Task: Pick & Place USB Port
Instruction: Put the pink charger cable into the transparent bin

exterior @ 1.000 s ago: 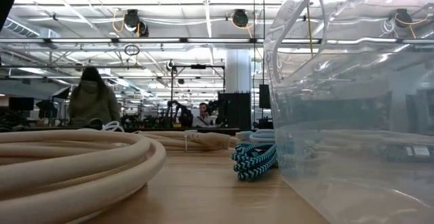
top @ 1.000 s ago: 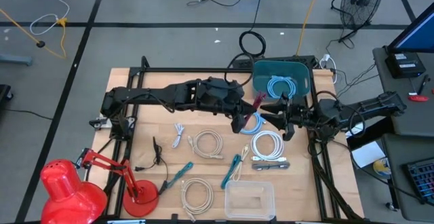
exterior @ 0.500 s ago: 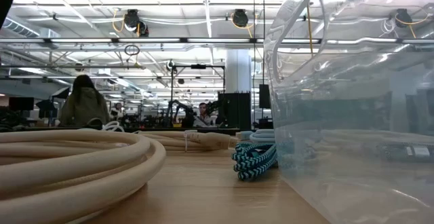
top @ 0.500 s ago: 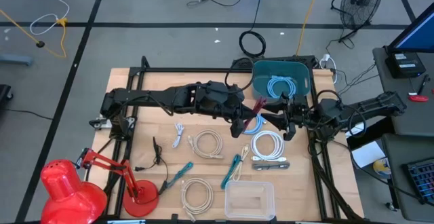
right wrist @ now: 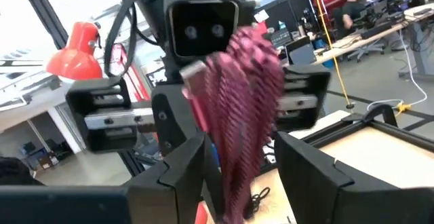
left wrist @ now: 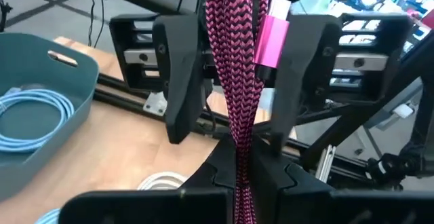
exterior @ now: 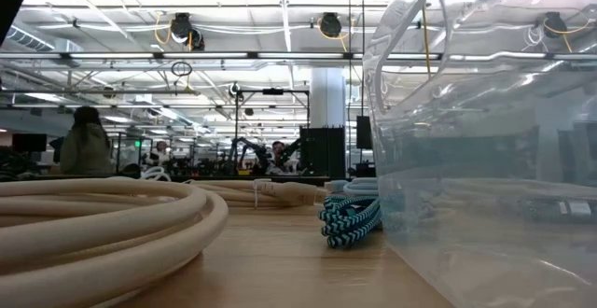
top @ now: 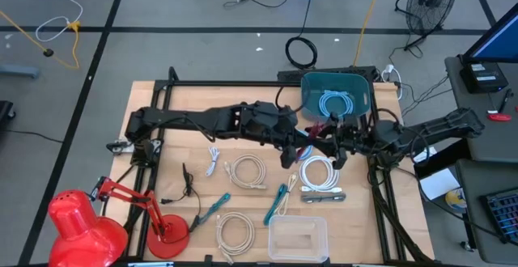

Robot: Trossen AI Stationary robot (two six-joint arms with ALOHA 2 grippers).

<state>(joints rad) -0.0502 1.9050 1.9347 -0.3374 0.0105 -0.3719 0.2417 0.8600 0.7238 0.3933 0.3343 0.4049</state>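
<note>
A coiled pink braided cable (left wrist: 237, 81) with a pink plug (left wrist: 271, 37) is held in the air between my two grippers. It also shows in the high view (top: 314, 129), near the teal bin (top: 307, 85). My left gripper (left wrist: 243, 166) reaches in from the table's left and is shut on the cable; it also shows in the high view (top: 296, 146). My right gripper (right wrist: 237, 159) comes from the table's right and is open, with one finger on either side of the bundle and not touching it. It also shows in the high view (top: 329, 137). My left gripper pinches the pink bundle's several strands (left wrist: 239, 139) between its two fingers at one end of the coil. The fingers come roughly level from the table's left. The bundle sticks out beyond the fingertips, lifted clear of the table.
The teal bin holds a light blue cable (top: 333, 103). White cable coils (top: 318, 170) (top: 245, 171) (top: 235, 230), a teal striped cable (top: 279, 202), a grey device (top: 324, 195), a clear box (top: 298, 236) and a red lamp (top: 81, 218) are on the table.
My left gripper has carried the pink cable a little toward the table's right edge. My right gripper has moved toward the table's left edge, and its open fingers now stand around the bundle.
</note>
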